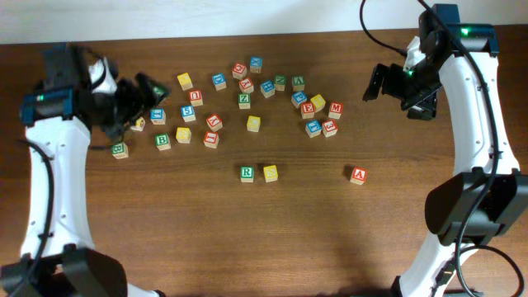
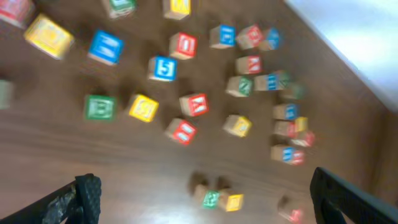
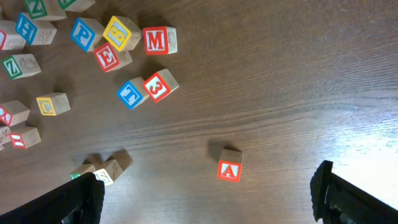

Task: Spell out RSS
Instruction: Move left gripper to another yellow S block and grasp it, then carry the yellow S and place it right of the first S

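Overhead view of a dark wooden table (image 1: 165, 239) with two white robot arms, one at each side. Nearest the robot, a green R block (image 1: 247, 173) sits at the table's middle with a yellow block (image 1: 271, 172) just beside it on its right, the two almost touching; the yellow block's letter is too small to read. A red A block (image 1: 358, 175) lies alone, well apart to the right at the same depth. Farther back, a loose scatter of letter blocks (image 1: 247, 103) spreads across the table, among them a green Z block (image 1: 244, 101), a red M block (image 1: 335, 109) and a plain-looking yellow cube (image 1: 253, 123). The left gripper (image 2: 205, 186) hangs over the scatter's left edge, fingers spread wide with nothing between them. The right gripper (image 3: 208, 180) hangs beyond the scatter's right edge, also spread wide and holding nothing.
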Controlling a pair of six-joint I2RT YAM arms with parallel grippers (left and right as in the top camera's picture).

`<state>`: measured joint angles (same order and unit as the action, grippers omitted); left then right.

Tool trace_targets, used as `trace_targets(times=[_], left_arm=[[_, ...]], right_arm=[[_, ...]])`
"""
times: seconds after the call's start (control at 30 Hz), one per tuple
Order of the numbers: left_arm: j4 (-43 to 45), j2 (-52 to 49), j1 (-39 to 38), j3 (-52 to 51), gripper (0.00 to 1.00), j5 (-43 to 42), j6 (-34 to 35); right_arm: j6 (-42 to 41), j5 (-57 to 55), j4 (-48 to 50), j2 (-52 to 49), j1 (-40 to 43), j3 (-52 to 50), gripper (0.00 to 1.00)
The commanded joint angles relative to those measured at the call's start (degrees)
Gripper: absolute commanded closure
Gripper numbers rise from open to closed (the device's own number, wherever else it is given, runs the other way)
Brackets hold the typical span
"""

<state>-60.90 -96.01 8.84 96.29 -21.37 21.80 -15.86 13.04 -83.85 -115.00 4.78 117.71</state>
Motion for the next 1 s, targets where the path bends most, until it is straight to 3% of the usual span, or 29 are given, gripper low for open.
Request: trace_targets(times=[0.0, 0.13, 0.23, 0.27, 0.33, 0.43, 0.5, 0.57, 0.67, 0.97], left_arm=[[-1.29, 0.00, -6.82, 3.96, 0.01, 18.34, -7.37], [0.02, -5.95, -13.53, 3.34, 0.01, 36.28, -7.56], [0.48, -10.91, -13.51, 3.28, 0.02, 33.20, -10.34], [0.44, -13.66, -13.51, 3.28, 0.05, 27.30, -18.08], [0.17, -16.46, -13.51, 3.28, 0.04, 20.15, -25.68], [-0.07, -20.61, -13.44, 3.28, 0.03, 20.20, -25.79], [-0.13, -23.43, -13.44, 3.28, 0.16, 20.92, -25.75], [-0.02, -25.24, -13.44, 3.28, 0.20, 22.49, -25.75], [0.63, -27.69, -13.27, 3.28, 0.20, 22.64, -25.75], [3.65, -29.83, -10.54, 3.08, 0.32, 20.94, -25.79]], right_arm=[[0.44, 0.46, -0.13, 0.35, -0.24, 0.59, 0.02], [0.44, 0.46, -0.11, 0.35, -0.24, 0.59, 0.02], [0.44, 0.46, -0.11, 0.35, -0.24, 0.59, 0.02], [0.44, 0.46, -0.11, 0.35, -0.24, 0.59, 0.02], [0.44, 0.46, -0.11, 0.35, -0.24, 0.59, 0.02], [0.44, 0.46, -0.11, 0.35, -0.24, 0.59, 0.02], [0.44, 0.46, -0.11, 0.35, -0.24, 0.59, 0.02], [0.44, 0.46, -0.11, 0.35, -0.24, 0.59, 0.02], [0.44, 0.46, -0.11, 0.35, -0.24, 0.59, 0.02], [0.44, 0.46, -0.11, 0.35, -0.24, 0.59, 0.02]])
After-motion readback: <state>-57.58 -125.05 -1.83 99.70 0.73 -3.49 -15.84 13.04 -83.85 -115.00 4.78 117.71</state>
